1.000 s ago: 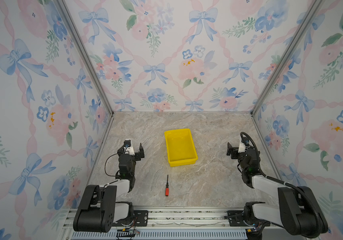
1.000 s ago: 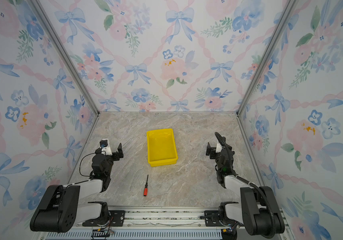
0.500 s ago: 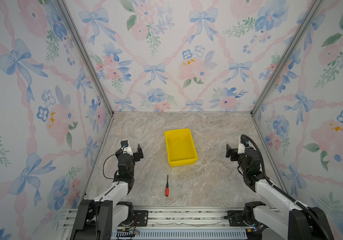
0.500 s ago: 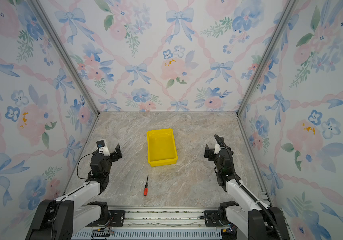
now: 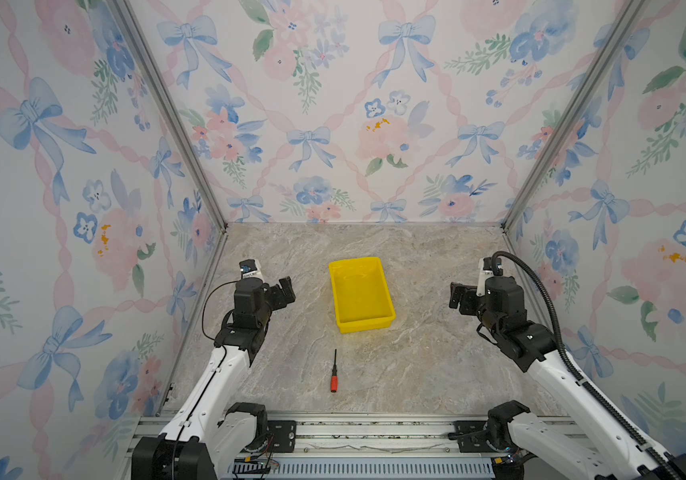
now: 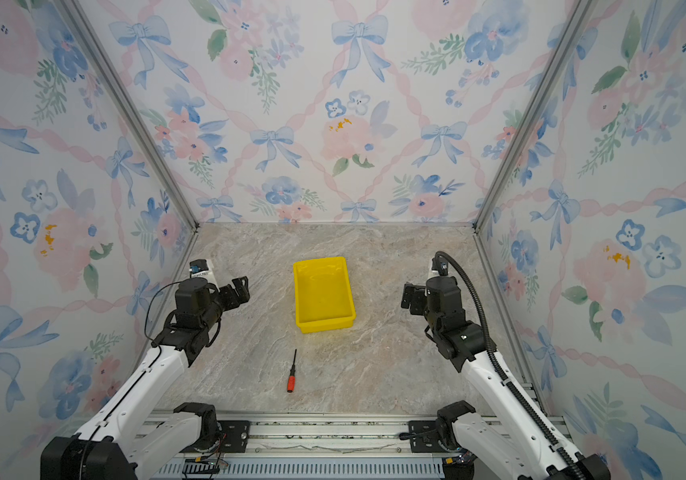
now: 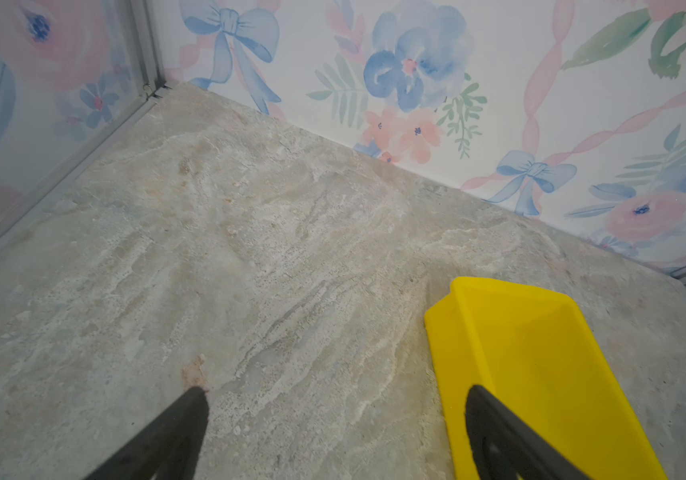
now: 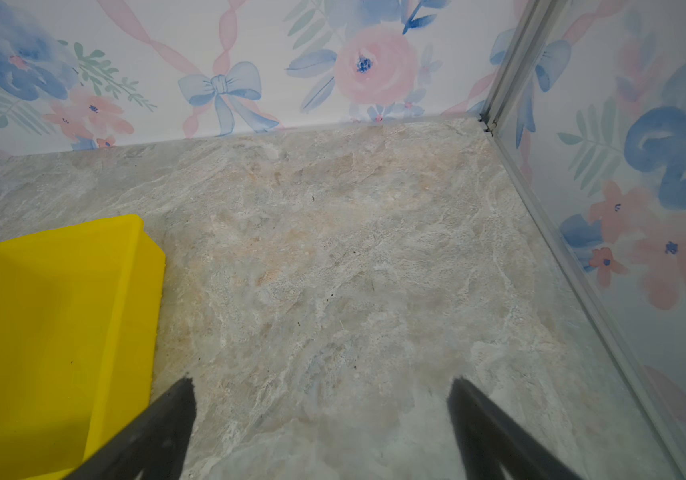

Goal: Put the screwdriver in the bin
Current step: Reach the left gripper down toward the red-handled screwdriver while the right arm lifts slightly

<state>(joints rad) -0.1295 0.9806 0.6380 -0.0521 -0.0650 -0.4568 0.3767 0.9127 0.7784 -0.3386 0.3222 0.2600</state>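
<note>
Since a second ago both arms are lifting their grippers higher above the table, while the screwdriver and the bin are staying exactly where they were. Nearest the rail, the screwdriver (image 5: 334, 371) (image 6: 291, 372) is lying flat on the table (image 5: 424, 365), its orange-red handle toward the rail and its thin shaft pointing to 12 o'clock, at the bin. The yellow bin (image 5: 361, 294) (image 6: 323, 293) is sitting beyond it at 12 o'clock, well apart and holding nothing. The left gripper (image 5: 282, 293) (image 7: 333, 436) is hovering at the bin's 9 o'clock, jaws spread wide and gripping nothing. The right gripper (image 5: 459, 297) (image 8: 320, 432) is hovering at the bin's 3 o'clock, jaws likewise apart and gripping nothing.
</note>
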